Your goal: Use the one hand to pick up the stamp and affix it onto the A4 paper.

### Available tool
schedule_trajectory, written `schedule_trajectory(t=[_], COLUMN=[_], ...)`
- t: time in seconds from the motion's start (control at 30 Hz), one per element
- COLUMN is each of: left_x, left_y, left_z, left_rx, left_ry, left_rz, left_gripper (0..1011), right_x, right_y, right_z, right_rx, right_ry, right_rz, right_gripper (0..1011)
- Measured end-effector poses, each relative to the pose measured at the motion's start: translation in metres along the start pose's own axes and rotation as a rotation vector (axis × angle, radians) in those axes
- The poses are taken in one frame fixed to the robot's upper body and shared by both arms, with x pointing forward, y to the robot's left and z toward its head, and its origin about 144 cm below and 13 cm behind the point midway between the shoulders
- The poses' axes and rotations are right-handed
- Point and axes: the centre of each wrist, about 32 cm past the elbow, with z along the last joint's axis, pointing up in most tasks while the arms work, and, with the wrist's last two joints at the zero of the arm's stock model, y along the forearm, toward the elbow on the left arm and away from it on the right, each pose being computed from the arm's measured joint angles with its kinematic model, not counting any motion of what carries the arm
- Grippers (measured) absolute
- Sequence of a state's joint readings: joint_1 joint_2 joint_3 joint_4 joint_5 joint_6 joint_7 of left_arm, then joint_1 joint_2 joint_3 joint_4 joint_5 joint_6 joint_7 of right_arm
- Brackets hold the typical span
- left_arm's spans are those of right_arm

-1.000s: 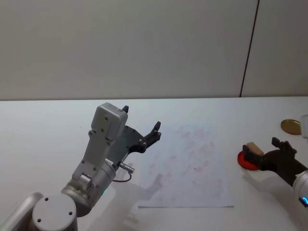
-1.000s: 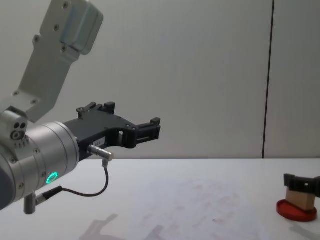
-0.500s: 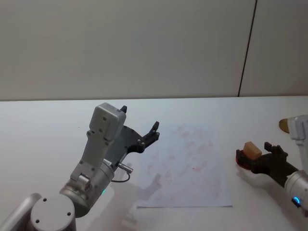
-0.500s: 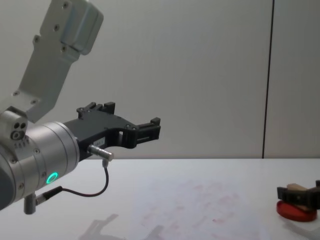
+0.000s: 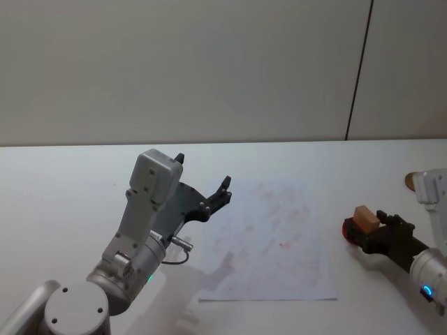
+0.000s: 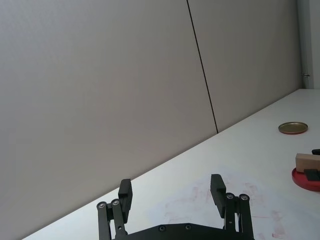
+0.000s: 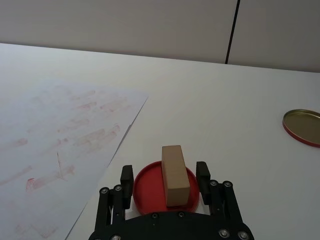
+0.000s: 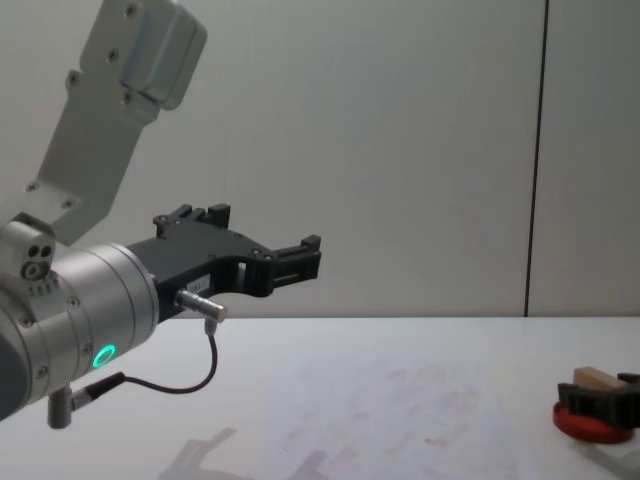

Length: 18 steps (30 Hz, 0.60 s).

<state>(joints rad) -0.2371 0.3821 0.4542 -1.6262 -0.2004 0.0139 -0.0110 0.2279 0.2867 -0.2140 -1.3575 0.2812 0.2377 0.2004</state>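
Stamp [image 7: 175, 175], tan wooden block, stands on pad [image 7: 146, 186] inside right end effector [image 7: 164, 172].

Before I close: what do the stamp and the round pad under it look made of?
The stamp looks like unfinished pale wood: matte tan faces, crisp edges. The pad looks like smooth red plastic or painted tin, raised rim; can't tell which.

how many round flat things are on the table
2. The red ink pad sits right of the A4 paper, under the stamp, straddled by the open right gripper. The gold lid lies farther back to the right. The left gripper hangs idle near the paper's left edge.
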Motion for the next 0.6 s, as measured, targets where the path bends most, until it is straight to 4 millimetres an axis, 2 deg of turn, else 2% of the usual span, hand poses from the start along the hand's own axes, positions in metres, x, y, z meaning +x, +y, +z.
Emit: schedule_trajectory(t=[0.2,0.23,0.27,0.33,0.37,0.53,0.6], left_x=[0.0,0.0,0.0,0.0,0.0,0.0,0.0], left_y=[0.0,0.0,0.0,0.0,0.0,0.0,0.0], left_z=[0.0,0.0,0.0,0.0,0.0,0.0,0.0], left_rx=[0.0,0.0,0.0,0.0,0.0,0.0,0.0], left_ry=[0.0,0.0,0.0,0.0,0.0,0.0,0.0], left_rz=[0.0,0.0,0.0,0.0,0.0,0.0,0.0], left_gripper=[993,993,993,993,993,993,993], right_x=[0.0004,0.0005,0.0005,0.0007,0.0007,0.0009,0.0009], right_y=[0.0008,0.001,0.001,0.0014,0.0015,0.0019,0.002], right_z=[-0.0015,-0.0019,-0.0019,-0.0026,-0.0028,-0.0038,-0.0041], right_rx=[-0.001,-0.002,-0.002,-0.002,-0.002,0.001,0.004], right_ry=[0.003,0.004,0.004,0.005,0.005,0.006,0.006], right_rz=[-0.001,-0.001,-0.001,-0.002,-0.003,-0.007,-0.008], right_gripper=[620,560,560,457,457,278,248])
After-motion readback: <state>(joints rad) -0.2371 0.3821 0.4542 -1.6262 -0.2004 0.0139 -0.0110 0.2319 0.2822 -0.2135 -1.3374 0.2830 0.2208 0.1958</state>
